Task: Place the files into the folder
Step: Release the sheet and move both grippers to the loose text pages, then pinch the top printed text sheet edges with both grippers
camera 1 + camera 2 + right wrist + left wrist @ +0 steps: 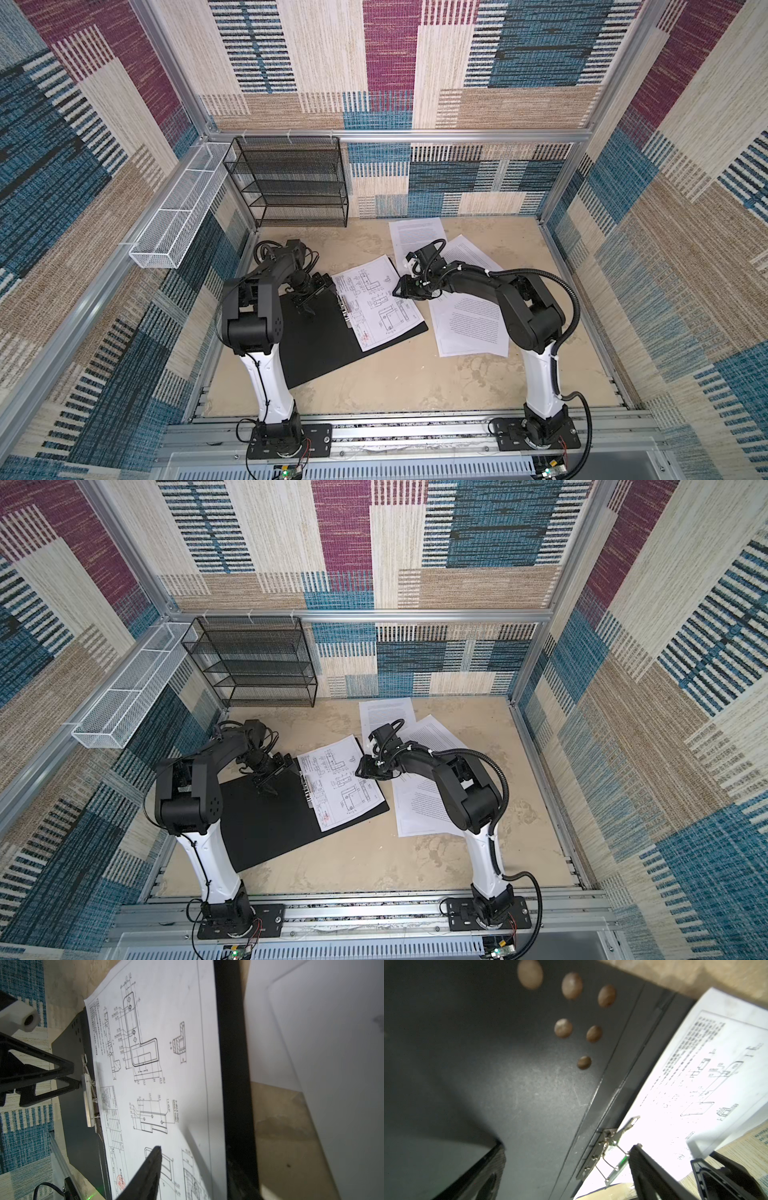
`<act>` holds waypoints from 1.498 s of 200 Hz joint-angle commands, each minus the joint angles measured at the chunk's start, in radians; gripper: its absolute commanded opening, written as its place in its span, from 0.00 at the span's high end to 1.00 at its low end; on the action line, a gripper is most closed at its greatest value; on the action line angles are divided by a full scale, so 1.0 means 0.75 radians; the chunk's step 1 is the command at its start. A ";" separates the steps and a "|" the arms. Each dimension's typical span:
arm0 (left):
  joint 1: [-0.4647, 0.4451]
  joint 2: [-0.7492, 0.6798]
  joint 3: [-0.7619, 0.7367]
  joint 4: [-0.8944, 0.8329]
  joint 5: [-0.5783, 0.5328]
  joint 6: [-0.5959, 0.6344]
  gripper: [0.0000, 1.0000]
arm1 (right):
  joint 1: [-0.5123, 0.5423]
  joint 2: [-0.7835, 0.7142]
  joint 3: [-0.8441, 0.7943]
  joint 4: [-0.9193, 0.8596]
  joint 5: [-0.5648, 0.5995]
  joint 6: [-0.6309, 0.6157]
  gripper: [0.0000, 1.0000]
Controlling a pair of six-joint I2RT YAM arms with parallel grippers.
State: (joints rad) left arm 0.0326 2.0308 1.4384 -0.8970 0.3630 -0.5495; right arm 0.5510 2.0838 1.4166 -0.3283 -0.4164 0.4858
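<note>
The folder [324,345] [270,825] lies open on the table, black inside up. One of the files, a sheet with line drawings [374,303] [155,1064], rests on its right half. The sheet's edge sits by the raised metal clip bar [610,1157] [88,1101]. My left gripper [305,305] [564,1167] is open over the folder's spine, one finger [645,1169] right beside the clip bar. At the drawing sheet's right edge, my right gripper [399,291] [197,1167] has its jaws apart and holds nothing. Three text sheets [415,237] [469,257] [469,328] lie on the table to the right.
A black wire-mesh rack [291,183] stands at the back left. A white mesh basket [178,212] hangs on the left wall. Aluminium rails [395,419] run along the table's front edge, where both arm bases are bolted.
</note>
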 commanded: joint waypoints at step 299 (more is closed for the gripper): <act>-0.807 -0.147 0.416 0.004 0.134 0.074 0.06 | -0.715 -1.035 -0.843 -0.031 0.270 0.122 0.00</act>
State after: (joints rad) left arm -0.4538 1.8359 1.6569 -0.9070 0.4267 -0.4950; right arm 0.0929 1.3655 0.8433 -0.3817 -0.1822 0.5484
